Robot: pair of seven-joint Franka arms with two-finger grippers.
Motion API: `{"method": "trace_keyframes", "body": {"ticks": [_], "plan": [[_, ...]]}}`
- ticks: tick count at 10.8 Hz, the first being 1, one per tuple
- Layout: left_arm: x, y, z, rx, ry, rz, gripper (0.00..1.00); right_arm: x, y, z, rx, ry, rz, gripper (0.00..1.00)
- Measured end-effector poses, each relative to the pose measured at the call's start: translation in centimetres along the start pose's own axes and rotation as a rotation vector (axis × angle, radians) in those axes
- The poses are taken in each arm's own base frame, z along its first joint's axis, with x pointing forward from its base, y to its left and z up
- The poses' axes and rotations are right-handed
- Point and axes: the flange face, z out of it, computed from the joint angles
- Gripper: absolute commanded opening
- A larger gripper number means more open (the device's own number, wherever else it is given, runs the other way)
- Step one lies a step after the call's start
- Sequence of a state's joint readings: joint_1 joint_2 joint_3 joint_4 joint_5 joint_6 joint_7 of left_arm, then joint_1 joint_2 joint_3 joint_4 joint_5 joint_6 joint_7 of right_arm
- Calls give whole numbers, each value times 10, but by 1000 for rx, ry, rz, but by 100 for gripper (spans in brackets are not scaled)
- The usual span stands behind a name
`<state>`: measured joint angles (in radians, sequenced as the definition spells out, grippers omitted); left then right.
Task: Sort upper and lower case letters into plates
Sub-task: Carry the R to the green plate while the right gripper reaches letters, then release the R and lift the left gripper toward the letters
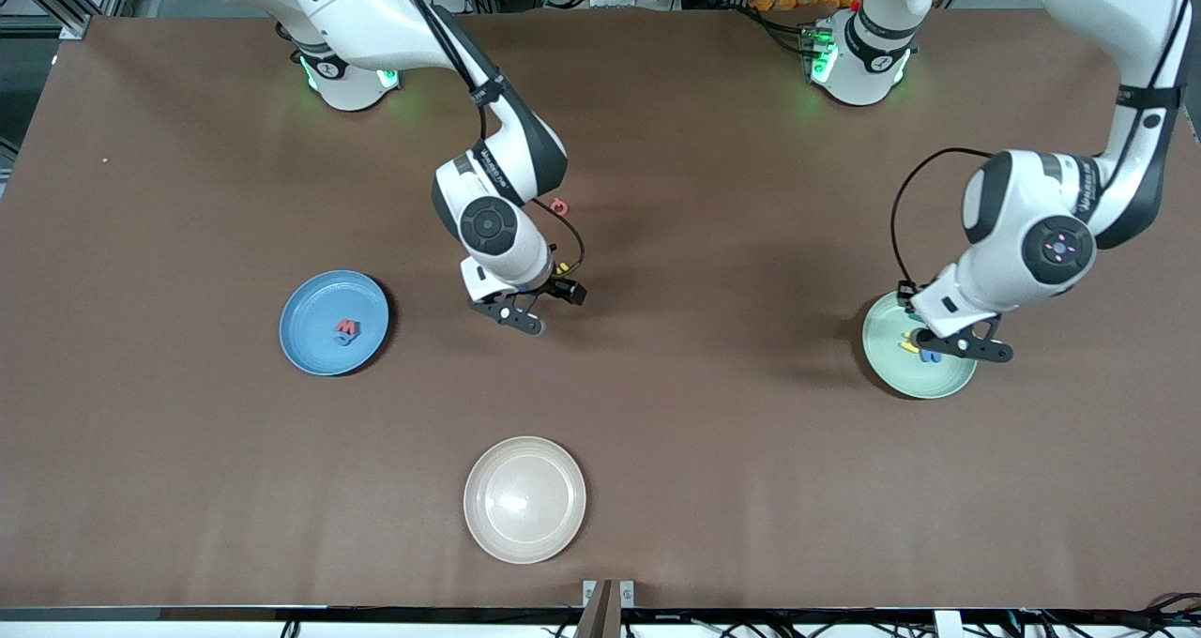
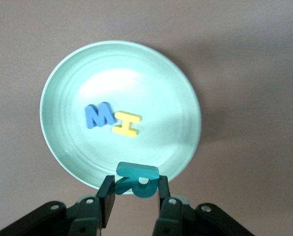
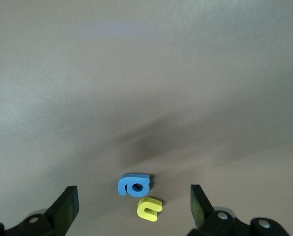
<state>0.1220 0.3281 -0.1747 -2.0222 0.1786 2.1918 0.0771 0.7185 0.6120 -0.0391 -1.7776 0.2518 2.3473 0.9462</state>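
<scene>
While the front view shows the left pincer (image 1: 957, 345) over the mint plate (image 1: 924, 382) at right, the right pincer (image 1: 514, 313) hangs mid-frame near the blue plate (image 1: 319, 338).

Left wrist view: fingers clamp a teal letter (image 2: 136, 179), probably an R, above the plate's rim for dropping.

Right wrist view: jaws spread wide above a blue letter (image 3: 134, 184) and yellow letter (image 3: 149, 208) on the counter (image 3: 146, 73).

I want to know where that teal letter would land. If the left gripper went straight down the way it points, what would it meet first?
Probably the mint green plate: the left gripper, shut on the teal letter, hangs over its rim. Depth is unclear, so it might land on the rim itself.
</scene>
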Motion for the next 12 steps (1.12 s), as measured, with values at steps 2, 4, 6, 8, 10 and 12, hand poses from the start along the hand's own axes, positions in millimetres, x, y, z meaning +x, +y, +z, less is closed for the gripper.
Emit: {"method": "trace_keyframes", "body": {"ticks": [2, 4, 6, 8, 10, 12], "plan": [[4, -6, 22, -9, 1, -3, 100, -11, 0, 17, -3, 5, -5, 100], [6, -10, 28, -10, 7, -1, 100, -15, -2, 28, 0, 13, -10, 100], [10, -7, 19, -8, 26, 5, 100, -13, -1, 32, 1, 17, -7, 100], [16, 17, -4, -14, 65, 27, 100, -13, -1, 35, 3, 20, -6, 100], [19, 60, -40, -1, 116, 82, 100, -12, 0, 38, 5, 23, -6, 100], [16, 117, -76, 11, 165, 77, 100, -12, 0, 40, 3, 22, -6, 96]]}}
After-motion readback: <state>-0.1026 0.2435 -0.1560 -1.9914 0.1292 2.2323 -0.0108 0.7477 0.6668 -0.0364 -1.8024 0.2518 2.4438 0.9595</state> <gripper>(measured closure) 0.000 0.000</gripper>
